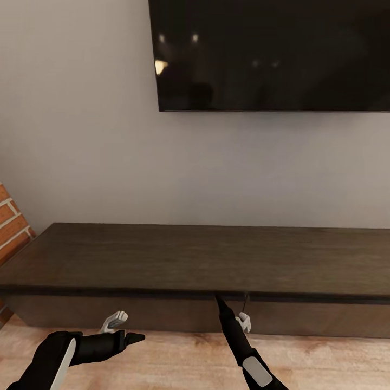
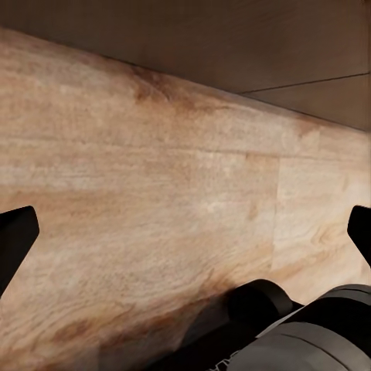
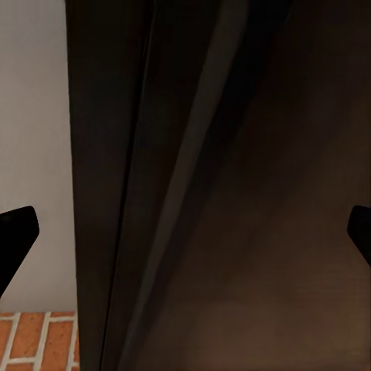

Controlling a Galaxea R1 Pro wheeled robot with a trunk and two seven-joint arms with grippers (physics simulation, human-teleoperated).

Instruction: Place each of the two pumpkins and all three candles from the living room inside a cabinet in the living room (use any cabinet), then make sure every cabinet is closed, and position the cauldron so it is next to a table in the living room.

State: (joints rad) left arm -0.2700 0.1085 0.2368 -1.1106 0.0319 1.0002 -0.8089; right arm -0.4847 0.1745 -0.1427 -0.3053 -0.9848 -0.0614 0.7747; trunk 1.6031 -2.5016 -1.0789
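1. Here the robot stands in front of the cabinet [image 1: 216, 260], the long low dark wooden console under the television [image 1: 271, 54] on the grey wall [image 1: 81, 135].
2. The cabinet looks closed: its front is flat and dark, and no pale inside of a drawer is visible. Its top is bare in the head view.
3. The right gripper [image 1: 219, 299] reaches forward and up to the front edge of the cabinet, just under the top board. In the right wrist view its two fingertips [image 3: 17, 232] stand far apart at the sides of the picture, so the jaws are wide open and hold nothing. Between them there is mostly the dark front of the cabinet, very near.
4. The left gripper [image 1: 135, 338] hangs low over the wooden floor [image 1: 179, 357], near the base of the cabinet. In the left wrist view its fingertips [image 2: 15, 232] are also far apart, open and empty, with floor boards between them.
5. At the left side a part of the brick fireplace [image 1: 11, 222] is visible.
6. I judge that the step in hand is opening a drawer, so that things can go inside later.
7. The next move probably calls for the right fingers to catch the lip under the top board and pull straight back toward the robot.
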